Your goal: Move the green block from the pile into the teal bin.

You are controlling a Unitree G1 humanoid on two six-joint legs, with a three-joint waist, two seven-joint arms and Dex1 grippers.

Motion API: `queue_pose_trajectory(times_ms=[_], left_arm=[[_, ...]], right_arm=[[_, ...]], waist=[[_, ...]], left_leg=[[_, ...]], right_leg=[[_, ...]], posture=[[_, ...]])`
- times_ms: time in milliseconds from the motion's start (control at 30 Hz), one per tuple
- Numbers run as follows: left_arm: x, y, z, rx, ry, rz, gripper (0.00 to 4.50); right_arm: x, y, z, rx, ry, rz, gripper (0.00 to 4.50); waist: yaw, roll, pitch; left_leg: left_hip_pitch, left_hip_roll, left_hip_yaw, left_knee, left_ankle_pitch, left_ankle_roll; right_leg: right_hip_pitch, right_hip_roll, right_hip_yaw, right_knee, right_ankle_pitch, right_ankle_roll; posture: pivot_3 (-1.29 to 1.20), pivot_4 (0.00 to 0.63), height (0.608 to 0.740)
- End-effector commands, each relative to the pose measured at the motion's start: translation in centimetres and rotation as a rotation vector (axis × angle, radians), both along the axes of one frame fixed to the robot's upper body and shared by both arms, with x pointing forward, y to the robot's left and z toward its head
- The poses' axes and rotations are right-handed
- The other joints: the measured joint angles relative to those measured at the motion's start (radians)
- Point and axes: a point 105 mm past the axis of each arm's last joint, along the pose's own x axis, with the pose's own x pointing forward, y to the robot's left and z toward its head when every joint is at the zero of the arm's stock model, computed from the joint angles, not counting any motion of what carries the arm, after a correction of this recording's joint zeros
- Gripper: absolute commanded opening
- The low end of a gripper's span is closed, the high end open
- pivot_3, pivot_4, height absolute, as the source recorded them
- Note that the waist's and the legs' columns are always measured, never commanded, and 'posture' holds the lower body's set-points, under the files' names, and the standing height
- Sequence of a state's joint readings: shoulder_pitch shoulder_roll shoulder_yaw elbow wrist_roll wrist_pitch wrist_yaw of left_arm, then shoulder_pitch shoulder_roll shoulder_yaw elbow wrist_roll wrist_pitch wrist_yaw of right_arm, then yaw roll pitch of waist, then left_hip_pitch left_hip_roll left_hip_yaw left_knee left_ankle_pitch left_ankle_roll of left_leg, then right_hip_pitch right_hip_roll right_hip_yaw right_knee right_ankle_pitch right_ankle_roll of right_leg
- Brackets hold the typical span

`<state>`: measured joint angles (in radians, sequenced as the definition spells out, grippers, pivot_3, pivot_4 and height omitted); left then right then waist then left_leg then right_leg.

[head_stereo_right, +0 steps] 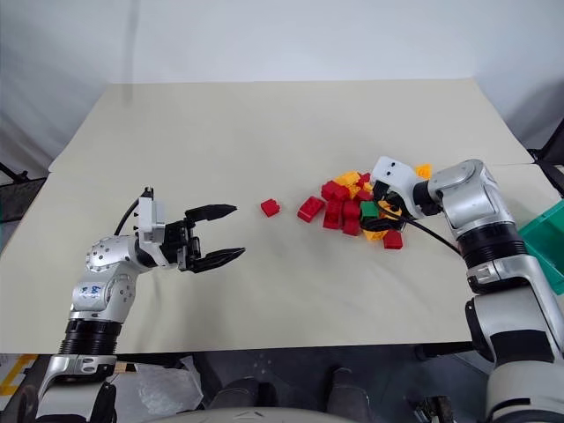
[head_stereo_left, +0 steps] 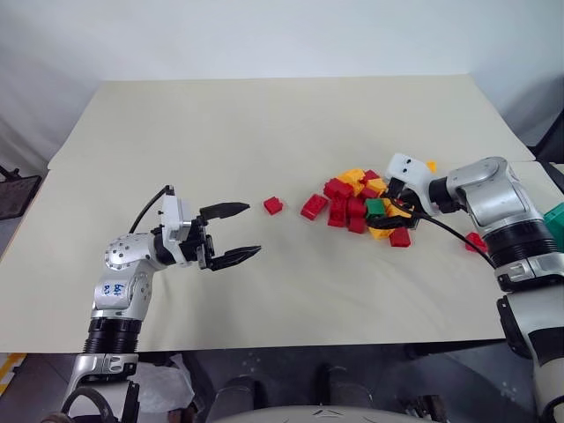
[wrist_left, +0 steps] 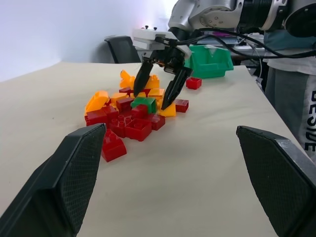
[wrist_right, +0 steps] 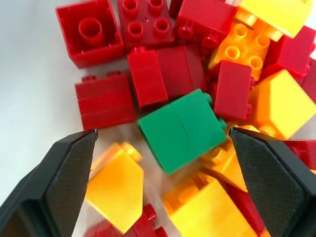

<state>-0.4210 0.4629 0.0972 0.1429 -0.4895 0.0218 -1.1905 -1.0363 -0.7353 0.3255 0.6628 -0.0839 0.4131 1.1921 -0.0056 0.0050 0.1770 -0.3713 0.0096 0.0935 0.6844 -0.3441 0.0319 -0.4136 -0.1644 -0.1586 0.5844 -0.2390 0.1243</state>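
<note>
The right gripper (wrist_right: 158,192) hangs wide open, holding nothing, directly over the small dark-green studded plastic brick (wrist_right: 181,129) at frame centre. It should descend straight, avoiding the neighbouring red and orange bricks (wrist_right: 163,74).

bright, even, soft light; shadows faint. right wrist view blurs slightly at its near bricks, and the left wrist view's background looks soft and hazy.
</note>
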Motion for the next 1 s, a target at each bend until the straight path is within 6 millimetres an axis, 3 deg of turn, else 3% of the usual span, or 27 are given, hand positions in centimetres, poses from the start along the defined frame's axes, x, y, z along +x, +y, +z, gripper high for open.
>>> queue_pose_trajectory(times_ms=[33, 333, 567, 1000], left_arm=[[-0.3, -0.2, 0.8, -0.016, -0.035, -0.008, 4.50], [-0.3, 0.1, 0.8, -0.016, -0.040, 0.008, 4.50], [-0.4, 0.1, 0.6, -0.021, -0.034, 0.013, 4.50], [-0.3, -0.1, 0.7, -0.033, -0.036, 0.019, 4.50]], right_arm=[[0.9, -0.6, 0.0, -0.027, -0.011, -0.049, 4.48], [0.5, 0.8, -0.2, -0.031, 0.070, 0.037, 4.48], [0.5, 1.3, 0.5, -0.025, 0.058, 0.053, 4.48], [1.0, 3.1, -0.3, -0.023, 0.065, 0.083, 4.48]], waist=[[-0.001, 0.000, 0.000], [-0.020, 0.000, 0.000], [-0.023, 0.000, 0.000], [-0.029, 0.000, 0.000]], left_leg=[[0.000, 0.000, 0.000, 0.000, 0.000, 0.000], [0.000, 0.000, 0.000, 0.000, 0.000, 0.000], [0.001, 0.001, 0.000, 0.000, 0.000, -0.001], [0.002, 0.001, -0.001, 0.000, 0.000, -0.001]], right_leg=[[0.000, 0.000, 0.000, 0.000, 0.000, 0.000], [0.000, 0.000, 0.000, 0.001, 0.000, 0.000], [0.000, 0.000, 0.000, 0.001, 0.000, 0.000], [0.000, 0.001, 0.000, 0.002, 0.000, 0.000]], posture=[[0.00, 0.150, 0.740], [0.00, 0.150, 0.740], [0.00, 0.150, 0.740], [0.00, 0.150, 0.740]])
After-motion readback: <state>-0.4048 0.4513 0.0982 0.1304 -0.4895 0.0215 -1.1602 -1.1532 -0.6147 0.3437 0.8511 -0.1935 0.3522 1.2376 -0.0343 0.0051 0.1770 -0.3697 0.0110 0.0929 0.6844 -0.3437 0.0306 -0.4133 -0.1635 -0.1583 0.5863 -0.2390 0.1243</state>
